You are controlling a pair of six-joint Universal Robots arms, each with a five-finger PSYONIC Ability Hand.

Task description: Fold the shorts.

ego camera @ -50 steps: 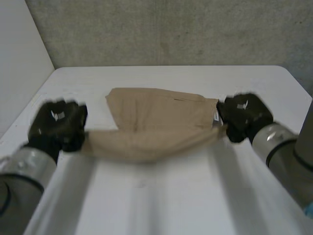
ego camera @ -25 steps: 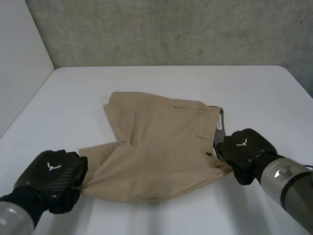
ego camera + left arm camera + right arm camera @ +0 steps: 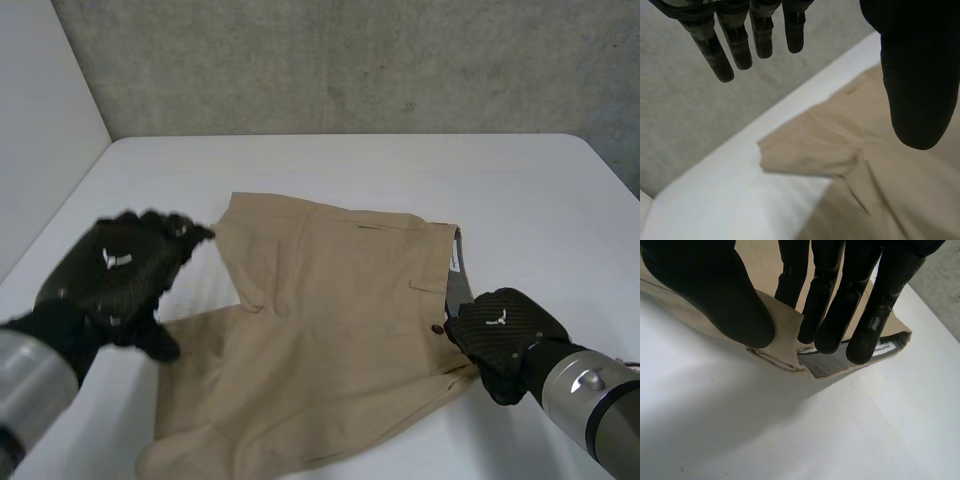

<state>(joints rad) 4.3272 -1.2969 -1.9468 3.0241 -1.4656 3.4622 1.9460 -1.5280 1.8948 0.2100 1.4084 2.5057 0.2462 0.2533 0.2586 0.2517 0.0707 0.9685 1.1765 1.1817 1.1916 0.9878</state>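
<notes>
Tan shorts (image 3: pixel 330 330) lie spread on the white table (image 3: pixel 520 190), waistband toward my right hand, legs toward my left. My right hand (image 3: pixel 500 335) pinches the near waistband corner (image 3: pixel 782 335) between thumb and fingers; the grey inner lining (image 3: pixel 827 362) shows beside it. My left hand (image 3: pixel 115 275) hovers above the table beside the leg ends, fingers (image 3: pixel 740 40) straight and spread, holding nothing. Under that hand lies the far leg hem (image 3: pixel 805 150), flat on the table.
A grey concrete wall (image 3: pixel 350 60) stands behind the table and a white wall (image 3: pixel 40 120) at its left side. Bare table surface surrounds the shorts on the far side and at the right.
My left hand has let go of the leg hem, opened and risen away. The freed leg has dropped flat near the front edge. My right hand keeps its grip.
</notes>
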